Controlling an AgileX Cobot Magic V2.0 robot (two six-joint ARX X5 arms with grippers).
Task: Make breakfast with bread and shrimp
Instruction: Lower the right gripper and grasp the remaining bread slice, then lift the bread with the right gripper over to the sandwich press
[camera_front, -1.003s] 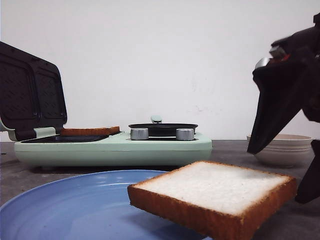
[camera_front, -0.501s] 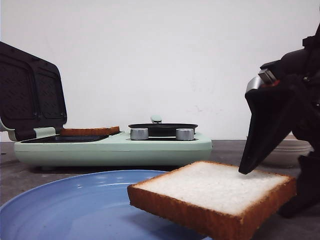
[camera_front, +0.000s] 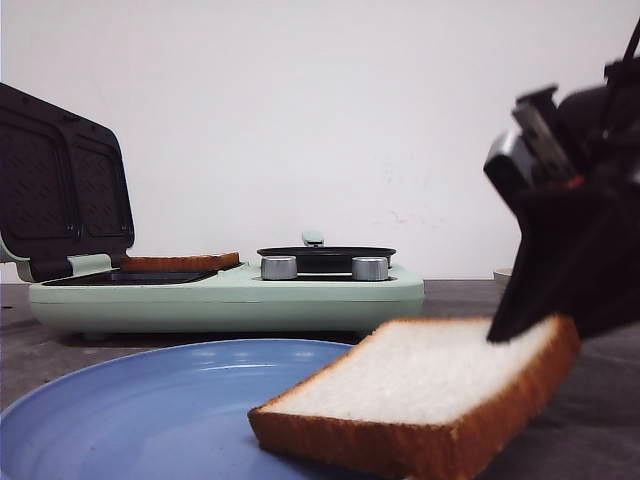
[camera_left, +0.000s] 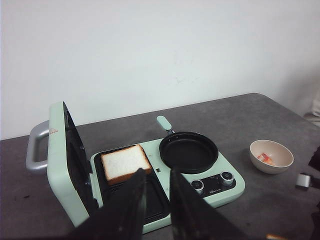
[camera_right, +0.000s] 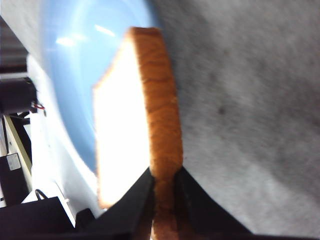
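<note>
While the right claw (camera_right: 162, 192) pinches the crust of the bread (camera_front: 420, 395), the slice tilts with its far corner raised and its low edge over the blue plate (camera_front: 130, 410). The toaster (camera_front: 225, 295), holding the other slice (camera_left: 125, 162), lies well to the left. The left claw (camera_left: 155, 200) hangs released above it, nearer the toaster.

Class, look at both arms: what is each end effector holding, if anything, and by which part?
The right end effector grips a bread slice by its crust edge; the left holds nothing.
</note>
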